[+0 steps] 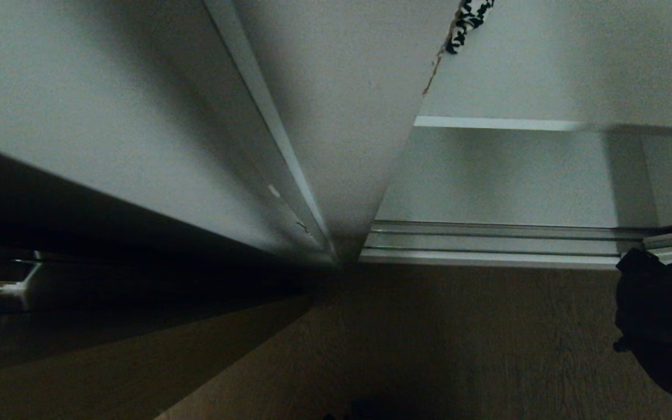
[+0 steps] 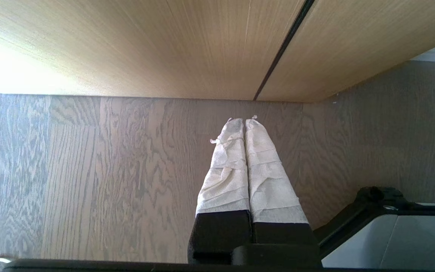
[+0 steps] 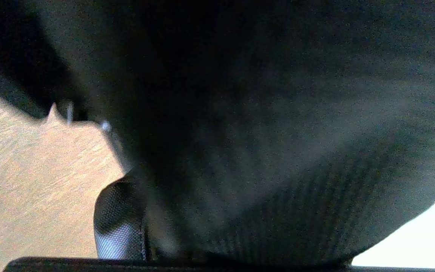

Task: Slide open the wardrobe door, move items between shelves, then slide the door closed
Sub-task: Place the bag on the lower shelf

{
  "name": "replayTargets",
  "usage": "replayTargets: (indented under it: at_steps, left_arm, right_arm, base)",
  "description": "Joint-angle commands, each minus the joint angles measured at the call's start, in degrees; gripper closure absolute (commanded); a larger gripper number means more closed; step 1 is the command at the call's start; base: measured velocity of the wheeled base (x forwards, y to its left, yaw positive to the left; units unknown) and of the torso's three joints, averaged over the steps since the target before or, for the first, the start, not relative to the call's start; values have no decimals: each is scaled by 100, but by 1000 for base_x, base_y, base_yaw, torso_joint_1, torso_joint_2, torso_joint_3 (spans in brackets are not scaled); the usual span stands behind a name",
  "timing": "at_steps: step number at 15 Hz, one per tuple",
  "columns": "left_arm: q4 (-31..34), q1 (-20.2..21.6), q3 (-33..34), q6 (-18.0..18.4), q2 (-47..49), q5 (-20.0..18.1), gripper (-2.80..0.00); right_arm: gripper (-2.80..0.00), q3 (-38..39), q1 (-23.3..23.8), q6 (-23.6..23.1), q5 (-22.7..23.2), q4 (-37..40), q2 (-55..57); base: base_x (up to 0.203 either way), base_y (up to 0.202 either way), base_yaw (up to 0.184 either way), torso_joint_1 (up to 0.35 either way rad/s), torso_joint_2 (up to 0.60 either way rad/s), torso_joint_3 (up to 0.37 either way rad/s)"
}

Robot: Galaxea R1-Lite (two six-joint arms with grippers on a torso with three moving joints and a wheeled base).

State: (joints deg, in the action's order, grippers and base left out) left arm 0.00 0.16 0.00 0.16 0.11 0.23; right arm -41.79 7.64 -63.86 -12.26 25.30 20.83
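While the head camera looks down from above along the wardrobe front, the sliding door (image 1: 137,128) fills the picture from 9 to 12 o'clock: a pale frosted panel with a thin silver frame strip along its edge. Toward 3 o'clock the wardrobe interior stands exposed. One white shelf (image 1: 487,123) spans the opening at 2 o'clock, front edge lit and patterned cloth visible on the part that shows. Metal floor tracks (image 1: 487,239) run along the bottom of the opening. A scrap of black-and-white patterned cloth (image 1: 470,20) peeks out at 1 o'clock, on the shelf.

Black bag (image 1: 662,315): at 4 o'clock in the head view, cut by the picture edge. It hangs in front of the tracks, over the wood floor (image 1: 429,350), outside the wardrobe and on no shelf.

Right end effector (image 3: 138,226): the wrist camera is almost wholly covered by the dark fabric. No finger shows clearly, only a mesh-textured part of the bag, with a strip of floor at 9 o'clock. Reading: clenched on the black bag, carrying it clear of the floor.

Left end effector (image 2: 244,124): parked low and pointing across the floor toward a light wood door (image 2: 164,45) with a dark groove. Its two tape-wrapped fingers lie flat against each other, clenched on nothing. Part of the robot base (image 2: 391,230) shows at 4 o'clock in that view.
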Motion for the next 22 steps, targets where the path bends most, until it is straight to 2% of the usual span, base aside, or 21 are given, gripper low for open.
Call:
replayTargets:
  at_steps: [1,3,9,16,22]
  left_arm:
    - [0,2,0,2,-2,4,0]
    - [0,2,0,2,-2,4,0]
    - [0,2,0,2,-2,4,0]
    - [0,2,0,2,-2,4,0]
    - [0,2,0,2,-2,4,0]
  right_arm:
    - [0,220,-163,-30,-13,19,167]
    - [0,410,-333,-43,-13,19,120]
    - [0,909,-337,-15,-13,-81,622]
    - [0,1820,-253,-8,-3,-2514,2002]
    - [0,2067,-32,57,13,-4149,3218]
  base:
    - [0,0,0,0,0,0]
    - [0,0,0,0,0,0]
    - [0,0,0,0,0,0]
    - [0,0,0,0,0,0]
    - [0,0,0,0,0,0]
